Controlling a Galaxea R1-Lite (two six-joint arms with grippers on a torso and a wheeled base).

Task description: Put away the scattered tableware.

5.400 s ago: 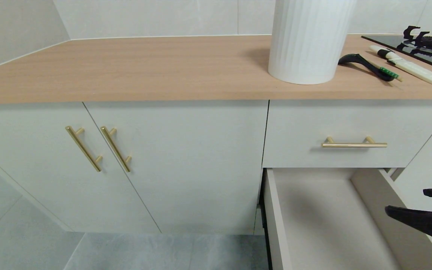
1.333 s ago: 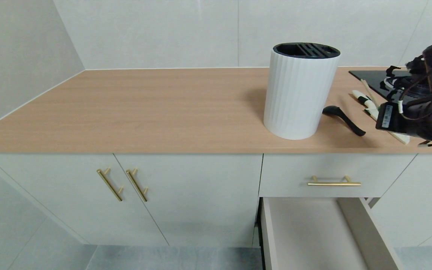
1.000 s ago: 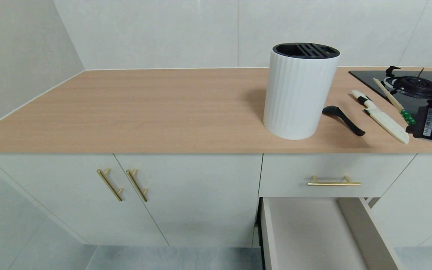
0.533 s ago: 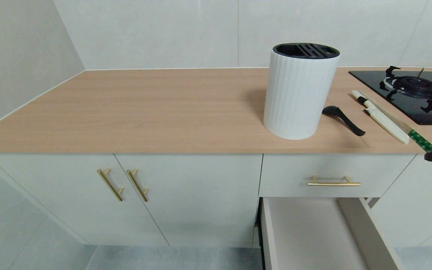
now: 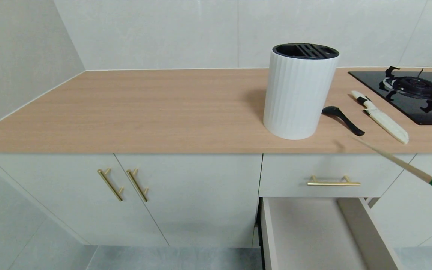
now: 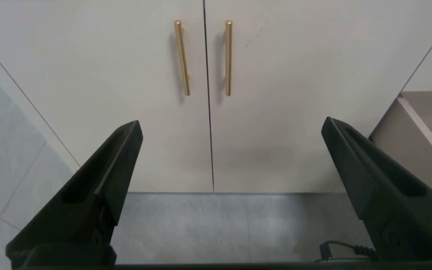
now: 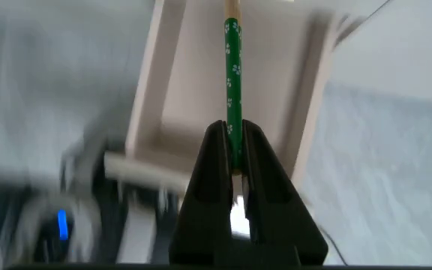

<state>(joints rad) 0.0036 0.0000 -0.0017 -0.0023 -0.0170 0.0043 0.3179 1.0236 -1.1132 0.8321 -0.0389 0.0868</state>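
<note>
Chopstick (image 5: 401,165) now off the countertop (image 5: 144,108)

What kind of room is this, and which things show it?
Probably a home kitchen. A gas stove is set into a wooden counter, a knife lies near a white holder, and cupboards with an open drawer stand below.

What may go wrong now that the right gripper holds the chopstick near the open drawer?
1. The right gripper pinches the chopstick only at its green end, so the long free part may tilt or slip out of the jaws.
2. The free tip seems close to the front edge of the counter; it may strike that edge, or the wall of the drawer, when lowered.
</note>
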